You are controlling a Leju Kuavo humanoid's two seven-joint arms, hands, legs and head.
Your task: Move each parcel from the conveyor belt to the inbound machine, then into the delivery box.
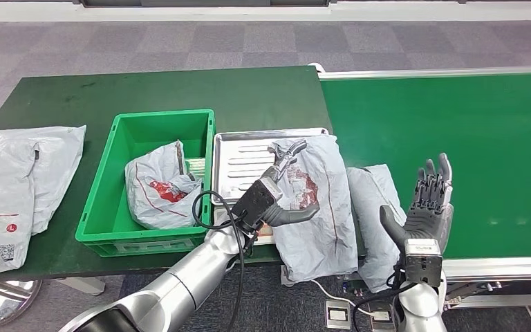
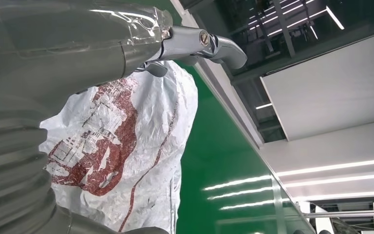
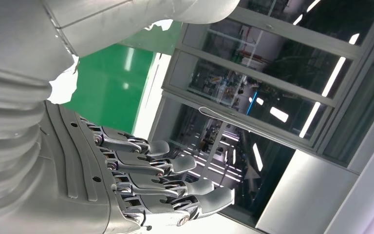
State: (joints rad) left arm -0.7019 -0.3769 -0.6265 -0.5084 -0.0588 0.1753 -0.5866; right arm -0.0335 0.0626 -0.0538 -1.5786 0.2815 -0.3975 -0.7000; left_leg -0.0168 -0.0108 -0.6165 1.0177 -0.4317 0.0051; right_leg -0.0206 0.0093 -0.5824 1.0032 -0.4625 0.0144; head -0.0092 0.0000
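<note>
A grey parcel with red print (image 1: pixel 321 207) (image 2: pixel 121 146) lies across the right side of the silver tray of the inbound machine (image 1: pixel 242 155), and its lower end hangs past the table's front edge. My left hand (image 1: pixel 276 190) lies against this parcel's left side, fingers (image 2: pixel 199 41) spread over its top and thumb stretched across its face, without closing on it. A second grey parcel (image 1: pixel 373 200) lies just to the right, at the conveyor belt's (image 1: pixel 456 117) near left corner. My right hand (image 1: pixel 429 204) (image 3: pixel 141 180) stands upright beside it, fingers apart and empty.
The green delivery box (image 1: pixel 104 200) sits left of the tray and holds one grey parcel with red print (image 1: pixel 155 194). Flat grey bags (image 1: pixel 14 187) lie at the table's left end. Cables and a power strip (image 1: pixel 339 311) lie on the floor below.
</note>
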